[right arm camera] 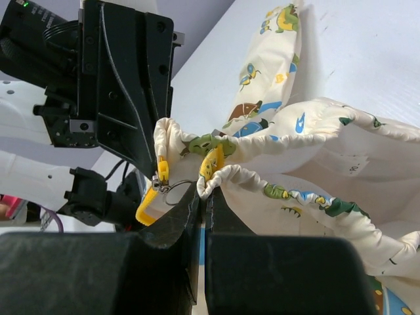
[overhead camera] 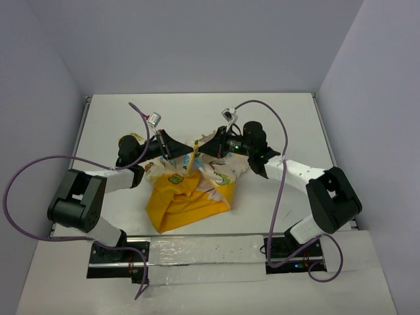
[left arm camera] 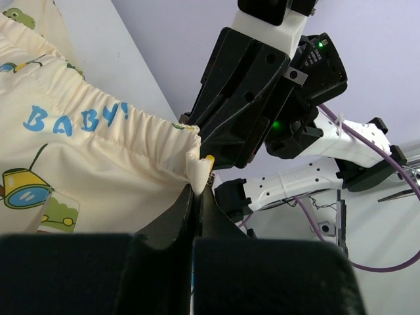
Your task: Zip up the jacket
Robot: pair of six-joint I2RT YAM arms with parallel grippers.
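Observation:
The jacket [overhead camera: 189, 195] lies mid-table, its cream cartoon-print hem lifted between both arms and its yellow-orange part bunched below. My left gripper [overhead camera: 169, 152] is shut on a pinch of cream hem [left arm camera: 194, 172], seen just above its tips [left arm camera: 197, 191] in the left wrist view. Facing it, my right gripper [overhead camera: 210, 147] is shut on the opposite gathered hem edge [right arm camera: 216, 178] at its tips [right arm camera: 205, 195]. A yellow zipper pull [right arm camera: 148, 207] on a metal ring hangs from the slider [right arm camera: 160, 176] between the two held edges, right at my right gripper's tips.
Each wrist view shows the other arm's black gripper body close by [left arm camera: 246, 98], [right arm camera: 125, 79]. Purple cables [overhead camera: 39, 164] loop off both arms. The white table [overhead camera: 197, 111] is walled at the back and both sides.

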